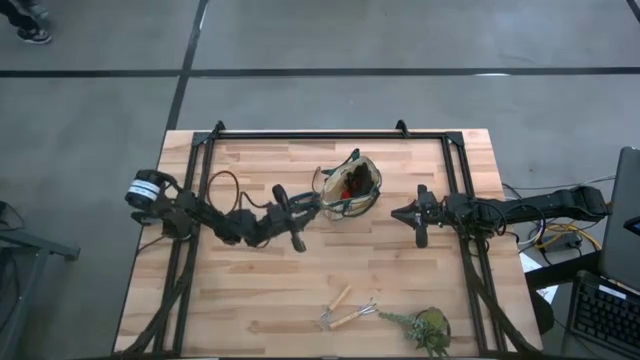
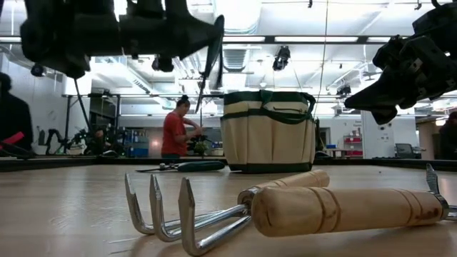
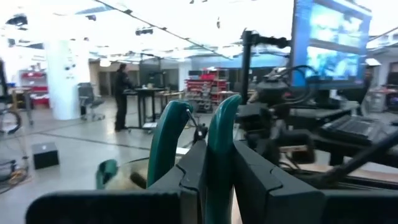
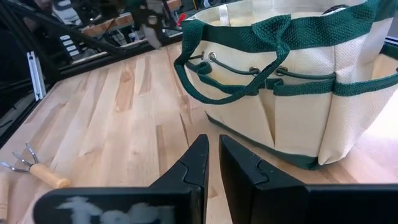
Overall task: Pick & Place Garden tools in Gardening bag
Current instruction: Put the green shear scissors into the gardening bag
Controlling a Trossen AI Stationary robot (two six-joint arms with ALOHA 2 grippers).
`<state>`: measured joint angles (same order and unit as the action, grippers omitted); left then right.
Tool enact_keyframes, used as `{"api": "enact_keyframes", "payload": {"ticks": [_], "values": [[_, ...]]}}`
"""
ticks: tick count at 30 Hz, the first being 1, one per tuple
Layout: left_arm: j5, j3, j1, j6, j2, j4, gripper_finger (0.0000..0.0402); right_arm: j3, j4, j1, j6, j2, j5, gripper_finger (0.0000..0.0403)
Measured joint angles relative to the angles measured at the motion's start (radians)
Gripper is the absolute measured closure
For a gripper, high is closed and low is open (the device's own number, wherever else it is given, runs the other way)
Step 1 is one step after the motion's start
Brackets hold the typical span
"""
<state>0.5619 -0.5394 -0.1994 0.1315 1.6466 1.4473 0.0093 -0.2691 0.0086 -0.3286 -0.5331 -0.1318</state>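
The left gripper [image 1: 300, 215] is hovering above the middle of the bench [image 1: 250, 300], just left of the gardening bag [image 1: 350, 187]. Its fingers are clamping a pair of pruning shears [image 3: 193, 140] by the green handles, which are sticking up between the dark pads in the left wrist view. From table height the shears are hanging as a thin dark blade [image 2: 207, 68] slanting down from the gripper, clear of the wood and a little short of the bag's near wall.

The bag is standing upright toward the far edge of the bench, tan with a dark green rim and looped handles [image 4: 230, 74]. Something red and black [image 1: 355, 183] is showing inside its open mouth. A second pair of shears [image 2: 182, 166] is lying flat on the bench just beside the bag's foot, on the left gripper's side.

The right gripper [image 1: 400, 214] is waiting on the other side of the bag, raised off the bench, its fingers [image 4: 199, 165] drawn narrow with only a slit between them and nothing in them, pointing at the bag's pocketed wall.

Two wooden-handled rake tools [image 1: 345, 310] are lying together near the front edge, well apart from both grippers. A green leafy clump [image 1: 425, 325] is sitting just beside them, toward the front right corner.
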Motion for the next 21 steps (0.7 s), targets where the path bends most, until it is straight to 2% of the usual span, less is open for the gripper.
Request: {"api": "enact_keyframes", "payload": {"ticks": [5,14,17,21], "values": [[-0.069,-0.036,0.061,-0.005,0.0,-0.006,0.0343,0.0,-0.002,0.0,0.007,0.0,0.0,0.0369],[-0.076,-0.062,0.148,-0.036,0.012,-0.027,0.0344,0.0,-0.003,0.0,0.018,0.0,-0.001,0.0369],[-0.082,-0.07,0.178,-0.053,0.042,0.048,0.0344,0.0,-0.004,0.0,0.018,0.0,-0.002,0.0369],[-0.139,-0.107,0.211,-0.115,0.115,0.053,0.0344,0.0,-0.005,0.0,0.019,0.0,-0.002,0.0369]]}}
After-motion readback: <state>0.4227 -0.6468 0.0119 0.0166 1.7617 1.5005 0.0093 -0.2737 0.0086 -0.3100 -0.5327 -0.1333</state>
